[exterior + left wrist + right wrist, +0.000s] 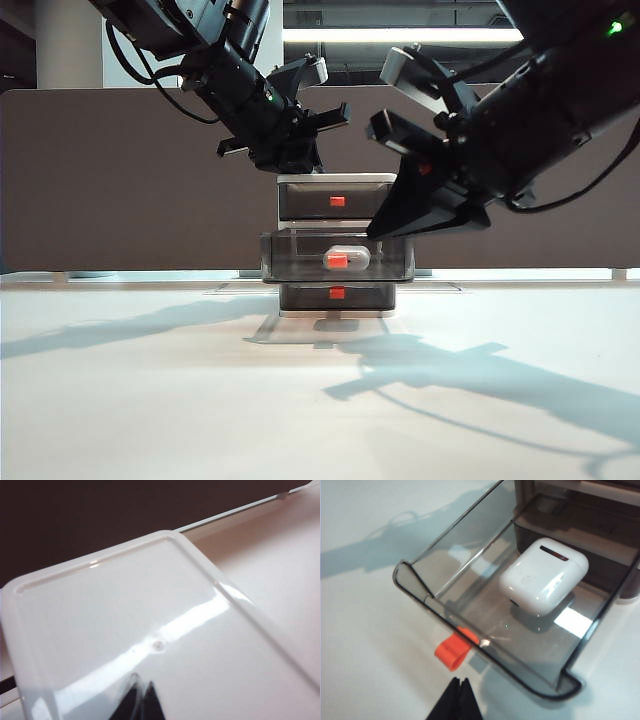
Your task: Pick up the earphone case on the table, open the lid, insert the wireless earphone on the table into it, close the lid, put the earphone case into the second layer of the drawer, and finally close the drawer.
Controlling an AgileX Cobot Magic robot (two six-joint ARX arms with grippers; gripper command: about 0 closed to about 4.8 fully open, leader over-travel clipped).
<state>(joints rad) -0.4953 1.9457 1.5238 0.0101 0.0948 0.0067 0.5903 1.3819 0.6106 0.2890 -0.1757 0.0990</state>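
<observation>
The drawer (337, 178) stands at the table's (150, 400) back centre. Its second layer (290, 255) is pulled out, and the white earphone case (358, 256) lies inside it with its lid shut. In the right wrist view the case (543, 575) rests on the smoky drawer floor (520, 635), behind the red tab (455, 649). My right gripper (459, 681) is shut and empty, just in front of that tab; its black tip (376, 231) hangs at the drawer's front. My left gripper (141, 686) is shut and empty, close over the unit's glossy white top (125, 605), above the unit (300, 160). No loose earphone is in view.
The top drawer (337, 201) and the bottom drawer (337, 294) are pushed in, each with a red tab. A dark partition wall (120, 180) runs behind the table. Both arms cast shadows on the white tabletop in front of the unit.
</observation>
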